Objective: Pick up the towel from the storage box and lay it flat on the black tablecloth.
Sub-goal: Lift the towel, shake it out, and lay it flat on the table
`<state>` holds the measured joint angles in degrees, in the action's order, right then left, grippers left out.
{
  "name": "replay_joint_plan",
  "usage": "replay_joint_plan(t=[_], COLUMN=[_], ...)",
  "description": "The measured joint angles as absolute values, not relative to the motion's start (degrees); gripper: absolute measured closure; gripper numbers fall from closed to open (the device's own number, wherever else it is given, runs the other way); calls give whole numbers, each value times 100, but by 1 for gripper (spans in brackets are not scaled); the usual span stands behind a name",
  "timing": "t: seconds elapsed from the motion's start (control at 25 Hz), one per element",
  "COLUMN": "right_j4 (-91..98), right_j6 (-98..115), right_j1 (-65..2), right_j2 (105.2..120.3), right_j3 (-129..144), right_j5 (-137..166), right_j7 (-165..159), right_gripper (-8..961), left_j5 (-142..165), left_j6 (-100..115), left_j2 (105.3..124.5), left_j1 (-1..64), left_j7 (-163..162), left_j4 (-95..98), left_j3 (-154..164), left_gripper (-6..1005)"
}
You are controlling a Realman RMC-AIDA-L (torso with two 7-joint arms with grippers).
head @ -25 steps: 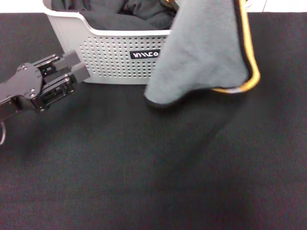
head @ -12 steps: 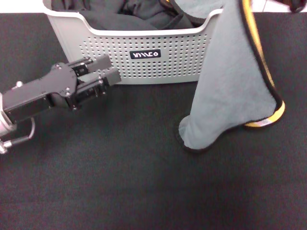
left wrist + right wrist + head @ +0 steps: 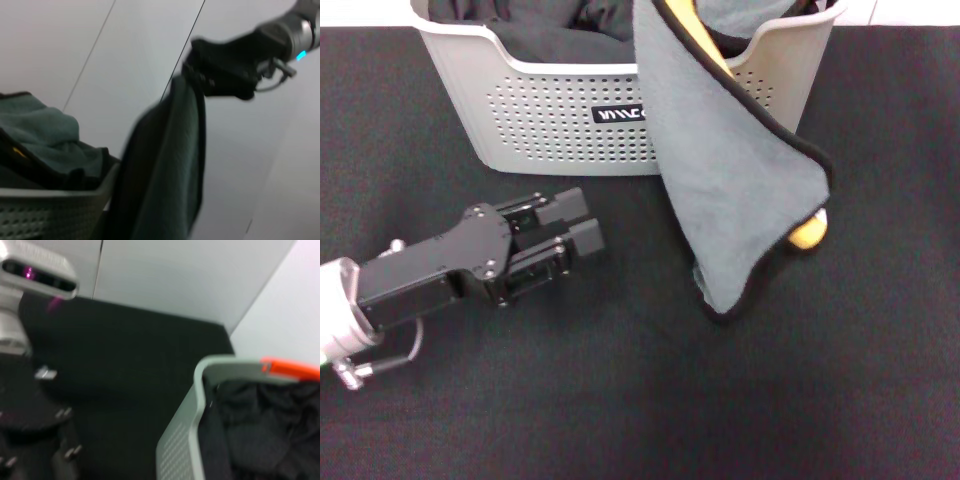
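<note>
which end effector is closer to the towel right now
Right. The right end effector grips the towel at its top edge, holding it up over the storage box. The left end effector hovers over the black tablecloth, apart from the towel's hanging corner.

Head cam looked steeply down on storage box; left wrist cam sat low, right one higher, both close beside it, sharing its rim.

Counter: covered edge to edge, as far as visible, by the black tablecloth, a dark speckled fabric lying flat.

On the tablecloth:
- the storage box, light grey, perforated walls, black logo plate facing forward, standing upright at the far middle; dark garments inside.
- the towel, grey face outward, black edging; whether its lower corner touches the cloth cannot be told.
</note>
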<state>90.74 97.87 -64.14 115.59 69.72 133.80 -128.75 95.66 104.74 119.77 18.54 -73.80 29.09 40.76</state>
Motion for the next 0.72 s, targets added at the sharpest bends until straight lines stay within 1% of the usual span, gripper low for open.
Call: replay_joint_plan(t=[0.16,0.28,0.52,0.72], right_j4=[8568,8411,9033,9436], right_j6=[9523,9296,8767,8474], right_j1=[-6773,-6839,-6414,-6106], right_j2=[11580,11588,11571,11581], right_j3=[6990,7054,6986,6763], right_j5=[13346,13344,13327,13328], right_j7=[-12514,-12333,-12148,-12177], right_gripper=[953,953,953,953], left_j5=[9496,9354,9294,9304], left_j6=[10295,10039,9744,9651], left_j2=[12002,12028,12031,12036], left_j1=[1994,2134,2468,2521], left_j7=[-7130,-6999,-6609,-6331], left_j4=[2492,2189,1648,1498], left_j3=[4097,4093,4111,4112], left_gripper=[462,462,461,460])
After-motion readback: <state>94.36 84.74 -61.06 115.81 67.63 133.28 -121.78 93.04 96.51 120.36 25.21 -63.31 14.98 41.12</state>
